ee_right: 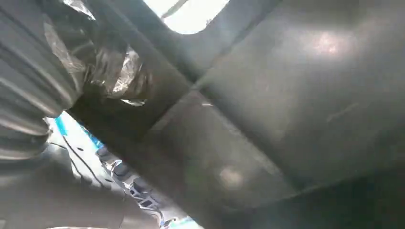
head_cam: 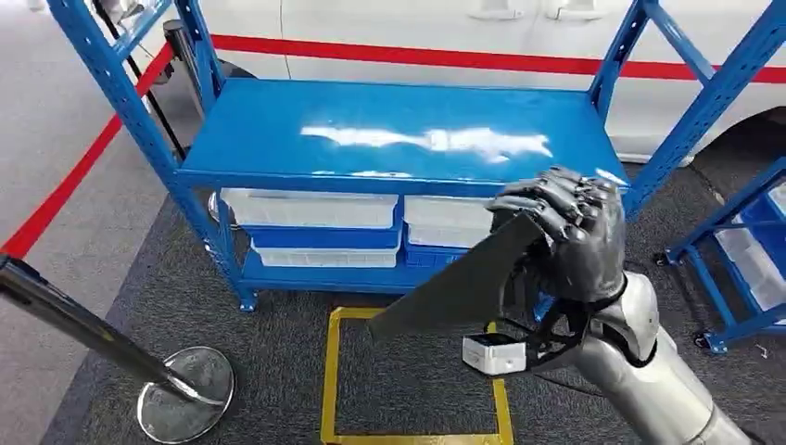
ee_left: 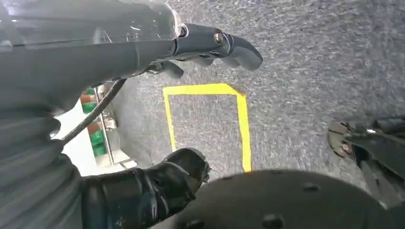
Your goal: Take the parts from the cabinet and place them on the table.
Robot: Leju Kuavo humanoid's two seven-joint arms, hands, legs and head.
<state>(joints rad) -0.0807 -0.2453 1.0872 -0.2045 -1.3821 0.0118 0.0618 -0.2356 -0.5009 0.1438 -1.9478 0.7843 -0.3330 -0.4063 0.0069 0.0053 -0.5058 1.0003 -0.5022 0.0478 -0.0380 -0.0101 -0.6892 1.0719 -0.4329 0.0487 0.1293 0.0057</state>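
My right hand (head_cam: 565, 236) grips a dark flat wedge-shaped part (head_cam: 459, 287) by its wide end, in front of the blue rack. The part's narrow tip points down and to the left, above the floor. The rack's blue top shelf (head_cam: 389, 130) lies bare just beyond the hand. In the right wrist view the dark part (ee_right: 267, 109) lies close against the hand. My left hand (ee_left: 95, 52) hangs over the grey carpet, its fingers (ee_left: 229, 45) and thumb (ee_left: 157, 183) apart with nothing between them.
White bins (head_cam: 310, 209) sit on the rack's lower shelves. A second blue rack (head_cam: 741, 250) with bins stands at the right. A yellow taped square (head_cam: 329, 371) marks the carpet, a chrome stanchion base (head_cam: 185, 394) stands at the left, and a white car (head_cam: 417, 28) is behind.
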